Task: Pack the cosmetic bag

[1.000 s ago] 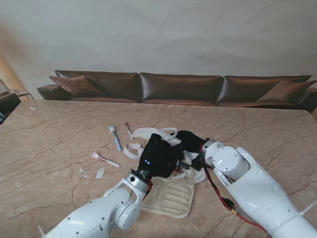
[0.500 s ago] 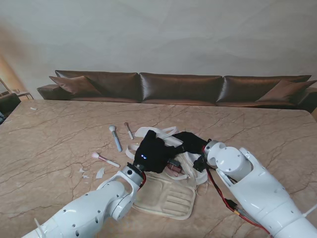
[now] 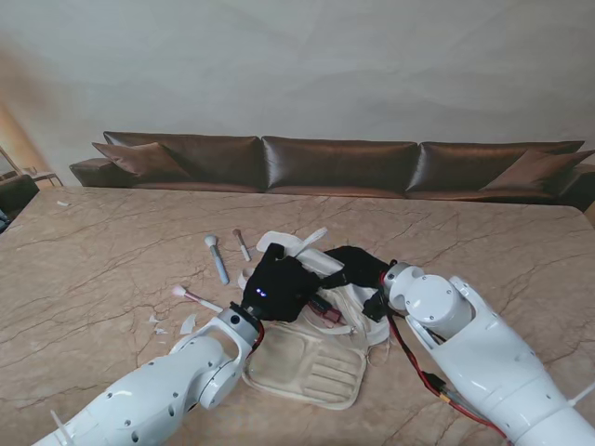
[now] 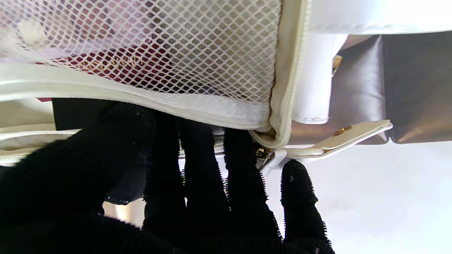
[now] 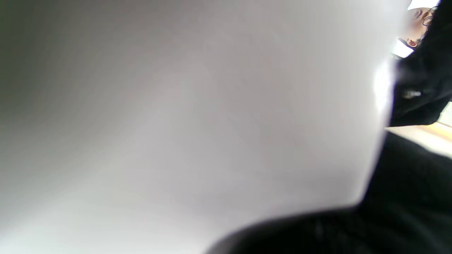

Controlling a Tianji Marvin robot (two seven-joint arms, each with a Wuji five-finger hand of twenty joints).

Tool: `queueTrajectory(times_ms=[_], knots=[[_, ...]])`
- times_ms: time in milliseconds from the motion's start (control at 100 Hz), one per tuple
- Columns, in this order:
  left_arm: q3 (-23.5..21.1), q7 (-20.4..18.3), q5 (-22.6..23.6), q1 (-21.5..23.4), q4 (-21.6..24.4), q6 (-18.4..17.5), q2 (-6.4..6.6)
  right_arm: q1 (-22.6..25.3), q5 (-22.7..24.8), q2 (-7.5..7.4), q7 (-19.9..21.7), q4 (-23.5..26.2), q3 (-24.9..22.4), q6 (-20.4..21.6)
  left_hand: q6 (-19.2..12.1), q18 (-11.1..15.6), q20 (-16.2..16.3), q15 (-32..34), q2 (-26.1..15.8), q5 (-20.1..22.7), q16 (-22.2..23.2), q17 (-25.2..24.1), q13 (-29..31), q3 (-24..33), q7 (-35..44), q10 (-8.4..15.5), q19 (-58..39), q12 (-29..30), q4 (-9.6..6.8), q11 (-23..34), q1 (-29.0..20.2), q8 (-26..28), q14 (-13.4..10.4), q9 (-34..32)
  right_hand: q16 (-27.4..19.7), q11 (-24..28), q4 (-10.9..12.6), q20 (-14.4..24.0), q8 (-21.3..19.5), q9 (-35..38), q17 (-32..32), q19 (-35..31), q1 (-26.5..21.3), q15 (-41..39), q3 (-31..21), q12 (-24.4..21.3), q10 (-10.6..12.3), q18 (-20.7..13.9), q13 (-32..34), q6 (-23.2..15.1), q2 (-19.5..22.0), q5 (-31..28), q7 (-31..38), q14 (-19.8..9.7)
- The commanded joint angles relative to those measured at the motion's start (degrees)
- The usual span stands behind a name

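Note:
The cream cosmetics bag (image 3: 311, 367) lies open in the middle of the table, its padded flap nearest to me. My left hand (image 3: 274, 283) is part open on the bag's rim. In the left wrist view its fingers (image 4: 243, 176) curl under the mesh pocket (image 4: 159, 46), beside the zip pull (image 4: 263, 155). A red item (image 4: 123, 67) shows behind the mesh and inside the bag (image 3: 325, 314). My right hand (image 3: 358, 265) rests on the bag's right side. Its fingers are hidden, and a blurred white surface (image 5: 194, 123) fills the right wrist view.
Left of the bag lie a blue-handled brush (image 3: 217, 260), a small brush (image 3: 242, 244) and a pink-tipped brush (image 3: 193, 297). White scraps (image 3: 186, 323) sit nearer to me. A brown sofa (image 3: 335, 163) lines the table's far edge.
My left hand has slid left along the bag, pulling the rim with it. More of the padded flap shows, and a white strap has risen at the far side. The right hand barely moved.

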State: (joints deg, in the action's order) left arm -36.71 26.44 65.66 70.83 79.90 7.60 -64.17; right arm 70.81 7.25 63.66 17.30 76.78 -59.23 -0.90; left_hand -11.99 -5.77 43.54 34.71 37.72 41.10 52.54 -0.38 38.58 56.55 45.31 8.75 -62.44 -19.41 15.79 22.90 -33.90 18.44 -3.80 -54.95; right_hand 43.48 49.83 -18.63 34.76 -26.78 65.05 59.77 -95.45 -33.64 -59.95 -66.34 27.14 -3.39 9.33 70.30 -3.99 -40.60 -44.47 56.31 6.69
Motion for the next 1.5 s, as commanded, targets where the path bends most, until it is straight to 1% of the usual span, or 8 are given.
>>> queueTrajectory(times_ms=[0,180,600,880,1010,1180,1310,1490], knots=[[-0.75,-0.42,0.61,0.4,0.04,0.46,0.95,0.04,-0.01,0.25,0.03,1.43,0.03,0.43,2.1,-1.72,-0.85,-2.68,-2.63,-1.36,-0.68,-1.05,-1.68,1.02,-2.37,-3.12,1.34,2.3,-2.71,-1.54,2.37,0.43,8.86,3.75,1.75,2.99,1.63,1.18,-3.73,1.73,2.04,-5.07,-3.79,-5.4,-5.44,1.13,1.35,-2.87,4.62,-13.44,3.14,-4.68,5.08,-0.63],[-2.09,-1.34,1.55,1.26,1.05,0.03,1.42,0.08,0.63,0.28,-0.52,1.53,-0.18,0.83,3.31,-1.83,-0.72,-2.8,-6.26,-1.65,-0.94,-2.12,-2.81,0.11,-4.5,-3.8,1.93,2.71,-4.52,-1.8,4.07,0.67,9.3,5.14,1.75,2.96,1.57,1.18,-3.72,1.71,2.04,-5.07,-3.73,-5.4,-5.45,1.14,1.37,-2.87,4.61,-13.52,3.14,-4.6,5.06,-0.66],[-3.68,2.25,-1.82,3.45,1.07,-3.07,0.39,-0.76,1.06,0.86,-2.52,0.54,0.89,1.41,4.34,-1.82,-0.42,-3.2,-10.0,-3.88,-1.44,-2.33,-3.46,0.89,-9.09,-3.77,2.53,2.91,-7.97,-2.35,8.07,1.39,9.31,9.19,1.77,2.99,1.5,1.19,-3.48,1.87,2.07,-5.09,-3.58,-5.51,-5.69,1.12,1.4,-2.86,4.65,-13.55,2.95,-4.61,5.07,-0.78],[-5.7,2.58,-2.89,5.4,2.23,-3.73,0.2,-0.7,0.9,1.34,-4.08,0.53,1.08,0.22,3.53,-1.75,-0.47,-4.13,-9.86,-4.01,-2.32,-2.17,-3.5,0.47,-8.88,-4.44,2.91,2.96,-7.05,-2.53,7.02,2.09,8.92,10.39,1.85,3.02,1.46,1.19,-3.33,1.9,2.36,-5.14,-3.65,-5.77,-5.81,1.07,1.27,-2.9,4.69,-13.5,2.89,-4.73,5.16,-0.83],[-8.95,3.19,-3.73,8.71,4.49,-4.26,0.08,-0.34,1.35,1.55,-5.15,1.05,0.76,-1.05,2.71,-2.83,-0.47,-5.41,-8.67,-4.23,-3.77,1.09,-3.33,-0.64,-5.76,-4.8,3.17,1.83,-5.83,-1.38,5.71,3.53,8.99,11.44,1.9,3.06,1.42,1.18,-3.29,1.9,2.58,-5.18,-3.64,-5.94,-5.78,1.07,1.17,-2.89,4.71,-13.42,2.93,-4.73,5.2,-0.8],[-13.39,6.39,-5.29,14.55,7.84,-2.64,-0.62,0.31,1.25,1.93,-6.77,1.81,0.18,-2.33,-1.98,-4.49,1.87,-2.36,-5.28,-7.18,-2.49,6.75,0.7,-5.4,11.92,-2.17,0.58,-7.43,-4.41,6.41,2.23,8.98,9.56,8.11,1.95,3.15,1.41,1.1,-3.26,1.89,2.85,-5.18,-3.74,-6.16,-5.75,1.09,1.05,-2.86,4.69,-13.22,2.94,-4.75,5.24,-0.78],[-16.29,6.7,-8.49,19.57,10.56,-3.94,-1.16,0.72,1.66,2.27,-8.27,2.51,-0.02,-4.1,-3.39,-6.52,4.72,2.34,-3.42,-2.46,0.88,13.51,7.08,-6.12,16.09,-1.75,-5.05,-21.16,-3.88,7.43,2.02,11.65,10.93,-0.42,2.0,3.2,1.41,1.03,-3.25,1.9,3.12,-5.21,-3.85,-6.35,-5.73,1.07,0.88,-2.83,4.71,-13.06,2.96,-4.74,5.26,-0.72],[-16.28,6.6,-11.85,23.35,11.32,-6.78,-1.61,0.9,1.29,3.3,-11.53,2.99,0.37,-7.18,-2.7,-8.27,5.62,5.49,-2.69,5.1,2.11,17.01,12.02,-7.77,15.17,-3.17,-8.5,-21.88,-3.88,9.17,2.15,5.17,12.24,-7.18,2.28,3.29,1.39,0.86,-3.01,2.04,4.0,-5.39,-3.92,-7.12,-5.89,0.94,0.52,-2.82,4.75,-12.6,2.77,-4.79,5.22,-0.73]])
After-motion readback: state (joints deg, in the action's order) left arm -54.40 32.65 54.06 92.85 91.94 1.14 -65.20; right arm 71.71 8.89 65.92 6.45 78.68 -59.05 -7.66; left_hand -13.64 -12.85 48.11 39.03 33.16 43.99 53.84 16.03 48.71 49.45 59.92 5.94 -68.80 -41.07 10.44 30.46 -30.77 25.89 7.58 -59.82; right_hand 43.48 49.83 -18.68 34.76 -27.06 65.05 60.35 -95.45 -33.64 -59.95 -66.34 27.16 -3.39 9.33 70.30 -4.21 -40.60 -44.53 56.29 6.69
